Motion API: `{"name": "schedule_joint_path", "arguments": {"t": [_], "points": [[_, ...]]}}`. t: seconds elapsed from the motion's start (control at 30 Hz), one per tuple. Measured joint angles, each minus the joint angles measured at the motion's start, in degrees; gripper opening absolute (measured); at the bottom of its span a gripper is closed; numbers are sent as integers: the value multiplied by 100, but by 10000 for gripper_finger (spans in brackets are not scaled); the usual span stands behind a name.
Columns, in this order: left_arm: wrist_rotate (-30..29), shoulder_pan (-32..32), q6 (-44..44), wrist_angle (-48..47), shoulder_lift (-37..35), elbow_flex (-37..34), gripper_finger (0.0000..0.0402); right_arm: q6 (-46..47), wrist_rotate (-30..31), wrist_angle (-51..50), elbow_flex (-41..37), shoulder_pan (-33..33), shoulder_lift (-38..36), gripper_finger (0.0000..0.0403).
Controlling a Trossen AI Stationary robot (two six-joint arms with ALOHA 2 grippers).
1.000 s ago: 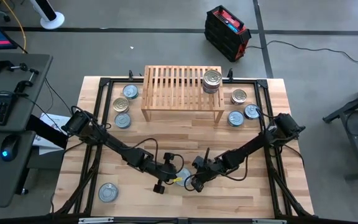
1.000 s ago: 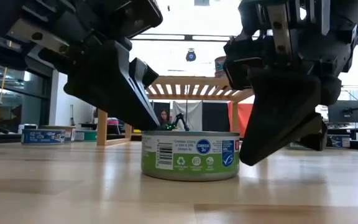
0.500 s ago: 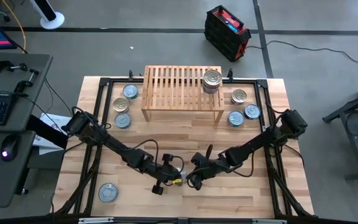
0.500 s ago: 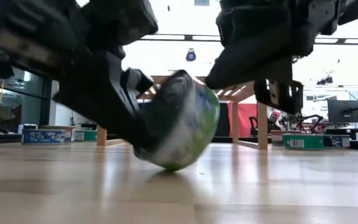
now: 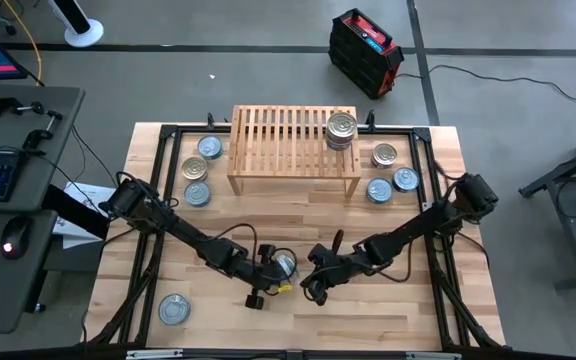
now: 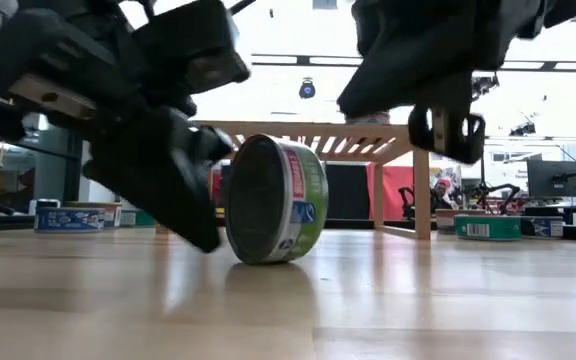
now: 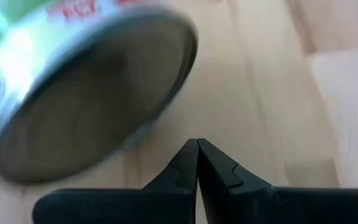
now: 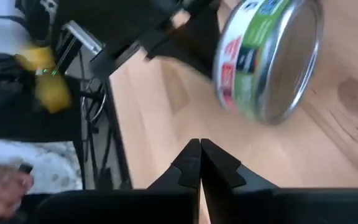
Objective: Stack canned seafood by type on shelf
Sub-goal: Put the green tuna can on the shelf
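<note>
A flat round can (image 6: 278, 200) with a green label stands on its edge on the plank table near the middle of the front; it also shows in the high view as the can (image 5: 285, 264). My left gripper (image 7: 197, 146) is shut and low, close beside the can's bare flat face (image 7: 92, 99). My right gripper (image 8: 200, 146) is shut and raised above the table on the can's other side, apart from it. The wooden shelf (image 5: 288, 140) stands at the far side with a stack of cans (image 5: 341, 130) on its right end. My left gripper stands with shut fingers slanting down close to the can's flat face (image 6: 243, 200), from the table's left. Whether the fingers touch the can, I cannot tell. The can rests on its rim (image 6: 263, 258) on the table.
Three cans (image 5: 198, 170) lie left of the shelf and three cans (image 5: 388, 175) right of it. One more can (image 5: 174, 309) lies at the near left. A black frame rail (image 5: 168, 135) runs around the table's edge.
The green-labelled can lay flat between both grippers and has been tipped up onto its edge. My right gripper has risen off it and now hangs clear above the table. My left gripper has stayed low beside the can and tipped a little.
</note>
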Motion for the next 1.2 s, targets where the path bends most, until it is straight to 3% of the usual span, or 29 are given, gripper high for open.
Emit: {"name": "schedule_joint_path", "arguments": {"t": [0.1, 0.27, 0.43, 0.53, 0.63, 0.77, 0.97, 1.2], "points": [[140, -15, -243, -775, -329, 0, 0, -99, 10, -453, 191, 32, -347, 0], [267, -21, -311, -1065, -1172, -346, 0, -1265, 469, -2901, 1950, 22, -60, 0], [261, 111, -841, -601, -2724, -1281, 0, -1691, 1361, -4339, 3452, -143, 705, 0], [182, 153, -1215, -514, -3870, -1640, 0, -1658, 1421, -4792, 3877, -264, 1018, 8], [-157, 158, -1545, -521, -4887, -1801, 0, -1482, 1165, -4839, 3960, -410, 1203, 46], [-469, 159, -1650, -493, -5883, -1803, 0, -1047, 986, -4790, 3967, -641, 1413, 142], [-511, 159, -1646, -515, -6622, -1805, 0, -977, 932, -4761, 3969, -849, 1419, 284], [-511, 159, -1449, -539, -6632, -1805, 0, -694, 502, -4755, 3969, -889, 1680, 309]]}}
